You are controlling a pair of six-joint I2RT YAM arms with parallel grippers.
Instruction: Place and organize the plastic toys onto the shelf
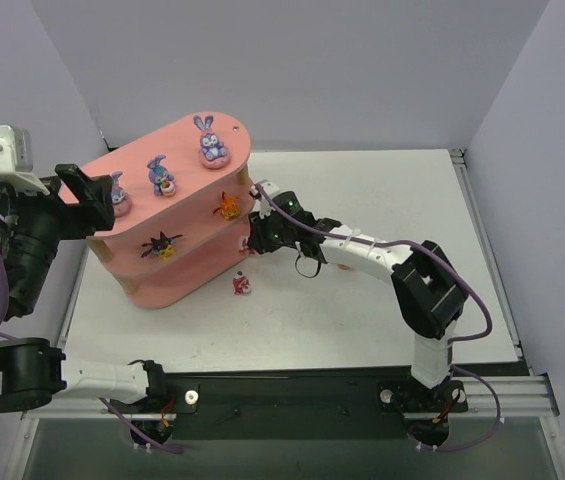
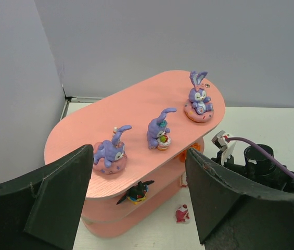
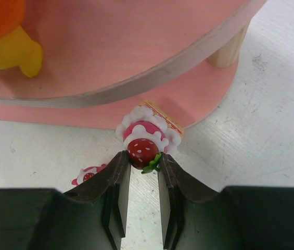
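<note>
Pinching strawberry toy (image 3: 145,136) — right gripper (image 3: 142,162) | beside shelf (image 3: 188,104) bottom edge

3 purple bunnies (image 2: 158,133) in a row atop the pink shelf (image 2: 136,101), a black-yellow toy (image 2: 136,192) 1 tier below

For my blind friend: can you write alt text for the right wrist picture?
Two dark fingers pinch a small pink-and-white strawberry-topped toy in front of the bottom board of a salmon-pink shelf. An orange-and-yellow toy sits on the board above, and a red-and-white toy lies on the white table.
</note>
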